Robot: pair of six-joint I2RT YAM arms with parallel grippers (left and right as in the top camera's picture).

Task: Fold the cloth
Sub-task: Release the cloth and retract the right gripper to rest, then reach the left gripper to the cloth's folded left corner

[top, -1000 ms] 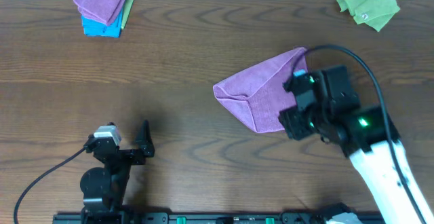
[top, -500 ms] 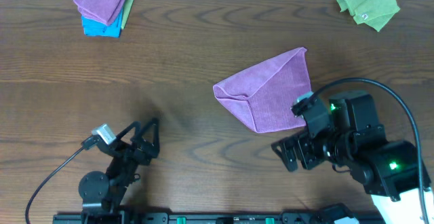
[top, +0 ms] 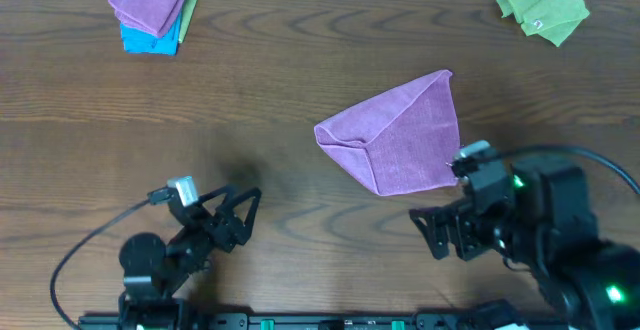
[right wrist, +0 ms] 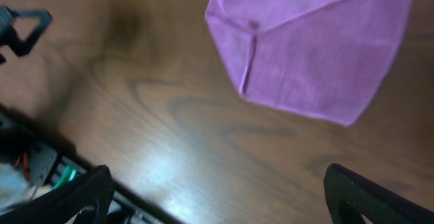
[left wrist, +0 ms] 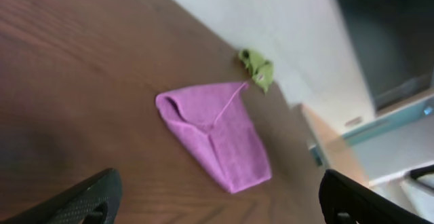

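Note:
A purple cloth [top: 395, 140] lies folded into a rough triangle on the wooden table, right of centre. It also shows in the left wrist view [left wrist: 217, 132] and the right wrist view [right wrist: 308, 51]. My right gripper [top: 447, 232] is open and empty, near the front edge just below the cloth's lower corner. My left gripper [top: 235, 215] is open and empty at the front left, well away from the cloth. In both wrist views the fingers stand wide apart with nothing held between them.
A stack of folded cloths, purple over blue and green [top: 152, 8], sits at the back left. A crumpled green cloth [top: 541, 8] lies at the back right, also in the left wrist view [left wrist: 256, 65]. The left arm's cable [top: 75, 260] trails near the front edge.
My right gripper has let go of the cloth and drawn back toward the front edge. My left gripper has swung to the right and a little forward. The cloth stays put.

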